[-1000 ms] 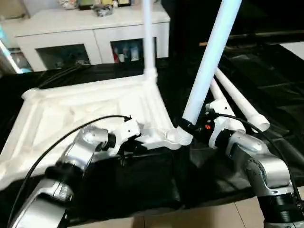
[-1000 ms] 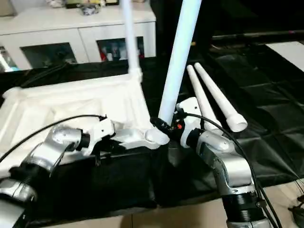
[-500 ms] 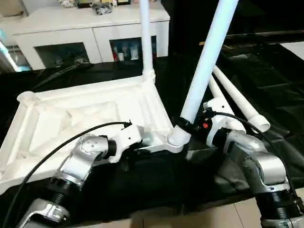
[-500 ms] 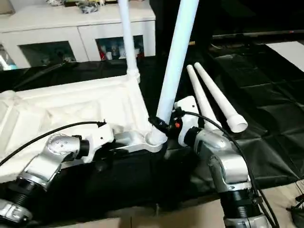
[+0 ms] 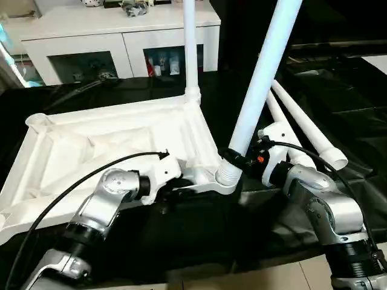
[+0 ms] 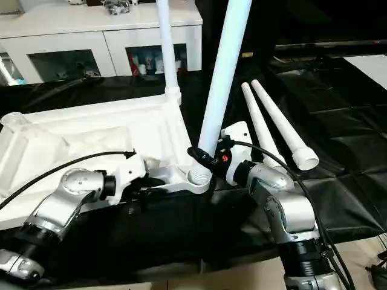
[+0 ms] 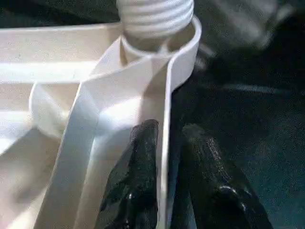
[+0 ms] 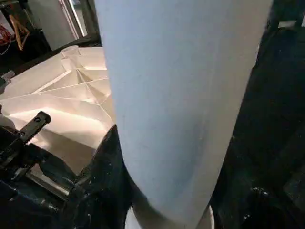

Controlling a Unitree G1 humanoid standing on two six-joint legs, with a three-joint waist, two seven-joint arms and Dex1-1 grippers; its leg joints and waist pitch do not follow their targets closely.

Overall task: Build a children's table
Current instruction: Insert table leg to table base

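Left eye view: right end effector (image 5: pixel 237 159) clamps leg (image 5: pixel 261 80), seating it in near-right socket (image 5: pixel 227 179). Left end effector (image 7: pixel 164 157) straddles rim (image 7: pixel 166 119), slackening. Next: screw the leg home.

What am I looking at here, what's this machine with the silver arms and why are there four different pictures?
It is a humanoid robot putting together a small white children's table. Two pictures come from a stereo camera on its head, looking down over its arms. The other two come from cameras on its wrists, looking along each hand's black fingers.

The tabletop lies upside down on a large table covered in black sheeting. One leg already stands upright in a far corner. The right hand grips a second leg, whose ribbed end sits tilted at the near corner socket. The left hand has one finger on each side of the tabletop's thin edge wall beside that socket. Two spare legs lie on the sheeting. Behind stands a white cabinet.
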